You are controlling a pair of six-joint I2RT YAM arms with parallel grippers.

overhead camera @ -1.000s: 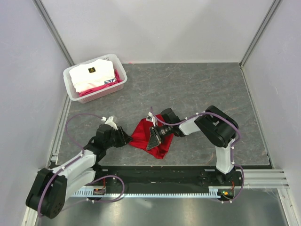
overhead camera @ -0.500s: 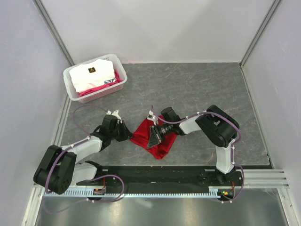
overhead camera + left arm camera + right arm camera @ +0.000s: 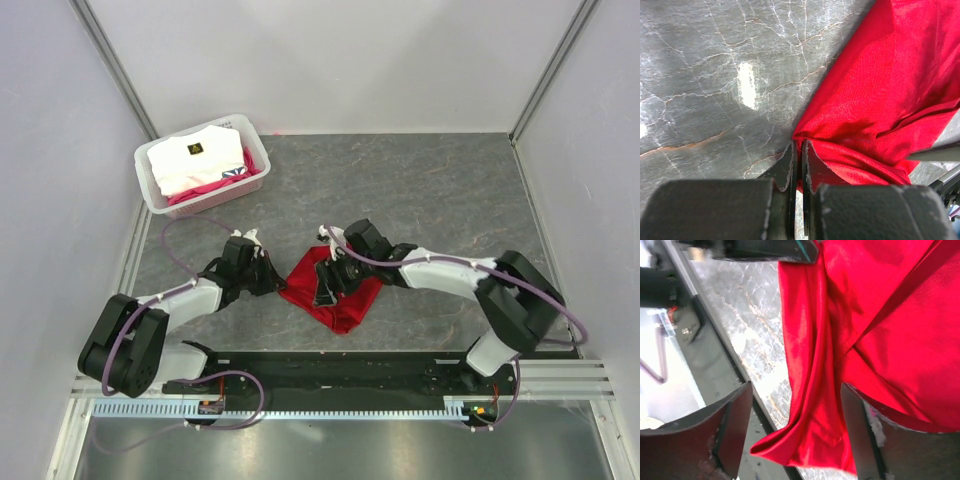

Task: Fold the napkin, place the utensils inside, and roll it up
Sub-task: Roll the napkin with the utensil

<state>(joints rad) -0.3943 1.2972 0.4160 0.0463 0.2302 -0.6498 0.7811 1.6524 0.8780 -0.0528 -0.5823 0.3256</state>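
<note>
The red napkin (image 3: 338, 292) lies crumpled and partly folded on the grey marble table (image 3: 430, 190) between my two arms. My left gripper (image 3: 274, 283) is at the napkin's left corner. In the left wrist view its jaws (image 3: 800, 146) are pinched together on that corner of the napkin (image 3: 880, 85). My right gripper (image 3: 326, 288) hovers over the napkin's middle. In the right wrist view it (image 3: 796, 432) stands wide open, with loose folds of the napkin (image 3: 865, 315) lying between its fingers (image 3: 732, 432) but not gripped. The utensils are out of view.
A white basket (image 3: 212, 197) with folded white and pink fabric stands at the back left. A black rail (image 3: 340, 365) runs along the table's near edge. Pale walls close in both sides and the back.
My left gripper moved in to the napkin's left corner and shut on it. My right gripper let go of the cloth and opened, and its arm's elbow swung out to the right.
</note>
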